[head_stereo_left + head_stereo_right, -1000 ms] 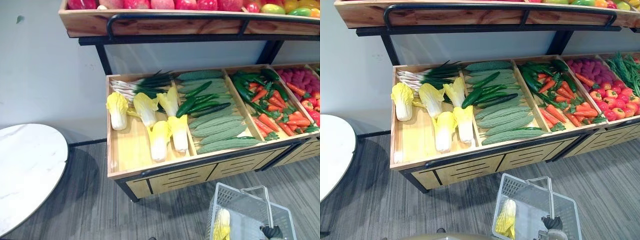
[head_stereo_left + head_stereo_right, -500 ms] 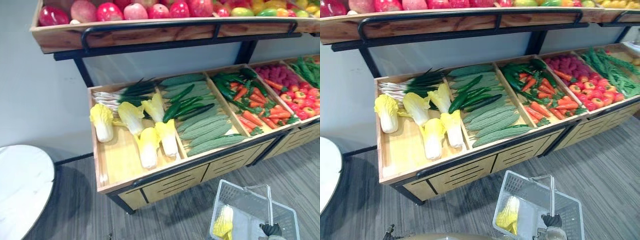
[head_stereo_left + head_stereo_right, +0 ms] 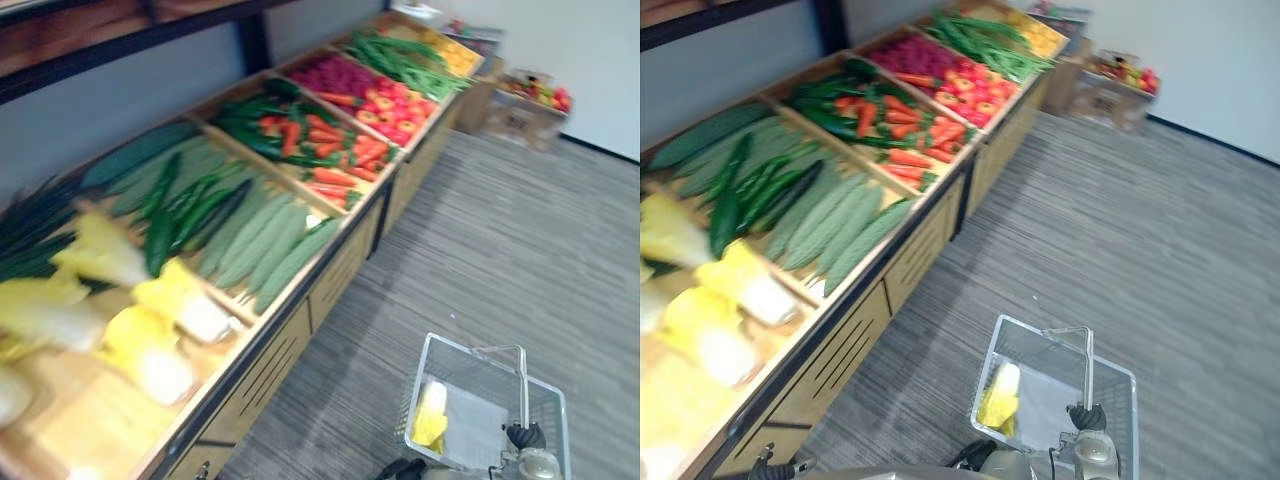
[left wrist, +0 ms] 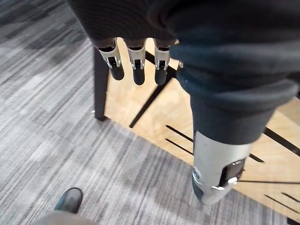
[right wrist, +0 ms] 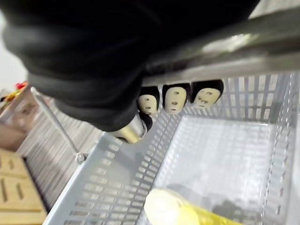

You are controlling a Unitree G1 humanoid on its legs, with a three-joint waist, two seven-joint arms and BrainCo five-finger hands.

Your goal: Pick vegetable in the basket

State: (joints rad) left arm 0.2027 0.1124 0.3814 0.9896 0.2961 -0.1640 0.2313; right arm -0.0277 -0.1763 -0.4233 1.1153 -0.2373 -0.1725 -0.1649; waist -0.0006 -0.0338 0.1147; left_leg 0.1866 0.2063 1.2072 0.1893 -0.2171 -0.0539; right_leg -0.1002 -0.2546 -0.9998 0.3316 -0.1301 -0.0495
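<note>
A grey wire basket point(image 3: 441, 346) hangs low over the carpet, with one pale yellow cabbage point(image 3: 431, 418) lying inside it. My right hand point(image 3: 524, 437) is shut on the basket's raised handle point(image 5: 220, 58); in the right wrist view its fingers point(image 5: 176, 97) curl over the bar, with the cabbage point(image 5: 171, 210) below them. My left hand point(image 4: 136, 63) hangs open beside the wooden front point(image 4: 150, 112) of the vegetable stand, its fingers straight and holding nothing.
The long wooden stand runs along the left, with cabbages point(image 3: 150, 335), cucumbers and bitter gourds point(image 3: 255, 240), carrots point(image 3: 325, 140), red vegetables point(image 3: 390, 100) and green beans point(image 3: 400, 55). A box of produce point(image 3: 530, 95) stands on the floor at the far end. Grey carpet point(image 3: 520, 240) lies open to the right.
The whole view has swung to the right along the stand, so the camera has moved. The basket with the cabbage stays in my right hand.
</note>
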